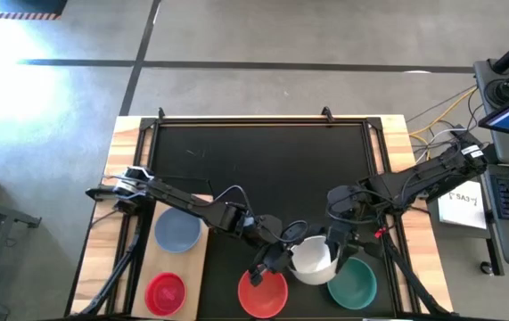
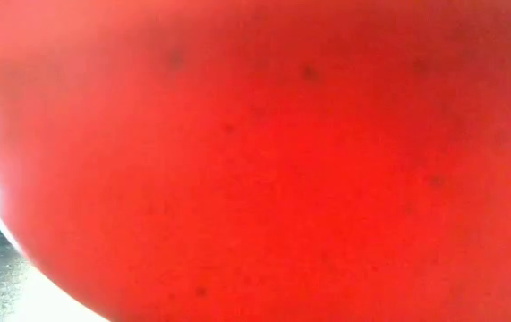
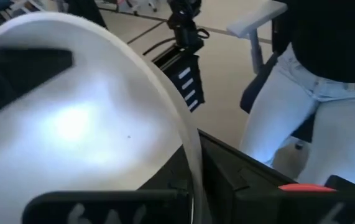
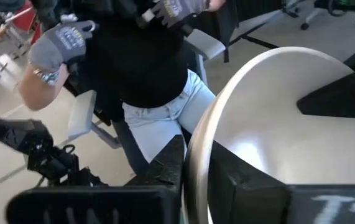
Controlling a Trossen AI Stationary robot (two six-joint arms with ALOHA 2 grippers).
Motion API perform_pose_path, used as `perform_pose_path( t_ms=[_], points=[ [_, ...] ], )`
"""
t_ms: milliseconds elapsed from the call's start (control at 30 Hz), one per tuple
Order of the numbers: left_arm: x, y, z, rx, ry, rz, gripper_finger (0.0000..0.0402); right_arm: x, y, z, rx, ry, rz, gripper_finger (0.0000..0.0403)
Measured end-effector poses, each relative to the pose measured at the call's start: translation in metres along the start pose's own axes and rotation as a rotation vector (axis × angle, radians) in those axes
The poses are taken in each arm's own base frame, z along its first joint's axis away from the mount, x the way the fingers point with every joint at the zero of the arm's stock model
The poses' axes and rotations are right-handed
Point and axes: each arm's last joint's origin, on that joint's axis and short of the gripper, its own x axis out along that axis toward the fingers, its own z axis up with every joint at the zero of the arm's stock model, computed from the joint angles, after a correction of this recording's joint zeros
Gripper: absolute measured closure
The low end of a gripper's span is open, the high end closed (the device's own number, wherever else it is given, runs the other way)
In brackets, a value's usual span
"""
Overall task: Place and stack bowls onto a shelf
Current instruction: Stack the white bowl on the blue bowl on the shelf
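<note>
- White bowl hangs above the bench at four-to-five o'clock, between red bowl and teal bowl.
- Left gripper and right gripper both clamp its rim.
- Likely light, stiff, slippery plastic; the rim is the best place to grip.

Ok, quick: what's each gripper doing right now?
Left gripper: shut on the white bowl, gripping its rim.
Right gripper: on the same bowl's opposite rim, gripping it too.
</note>
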Motion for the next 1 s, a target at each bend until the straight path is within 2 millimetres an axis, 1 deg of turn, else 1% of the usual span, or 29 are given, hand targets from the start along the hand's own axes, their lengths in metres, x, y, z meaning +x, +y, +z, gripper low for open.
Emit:
perform_pose_path(
  t_ms=[133,333,467,567,667,733,900,1000],
  points=[
    [-0.001,0.006,-0.002,-0.008,0.000,0.030,0.0401,0.000,0.000,0.000,0.048,0.002,-0.011,0.0333],
    [-0.001,0.008,-0.006,-0.024,0.010,0.031,0.0401,-0.002,-0.001,0.001,0.086,0.006,-0.020,0.0275],
    [-0.002,0.011,-0.007,-0.039,0.022,0.044,0.0401,-0.012,-0.001,0.009,0.156,0.047,-0.119,0.0243],
    [-0.003,0.014,-0.009,-0.054,0.027,0.053,0.0401,-0.021,0.001,0.013,0.173,0.104,-0.191,0.0224],
    [-0.004,0.015,-0.010,-0.092,0.035,0.033,0.0401,-0.027,0.004,0.022,0.160,0.120,-0.236,0.0212],
    [-0.004,0.014,-0.015,-0.123,0.065,0.016,0.0401,-0.031,0.007,0.029,0.158,0.120,-0.264,0.0208],
    [-0.006,0.018,-0.018,-0.155,0.079,0.025,0.0401,-0.041,0.011,0.034,0.253,0.186,-0.456,0.0206],
    [-0.006,0.019,-0.020,-0.184,0.093,0.038,0.0401,-0.046,0.014,0.033,0.301,0.231,-0.512,0.0206]
  ],
)
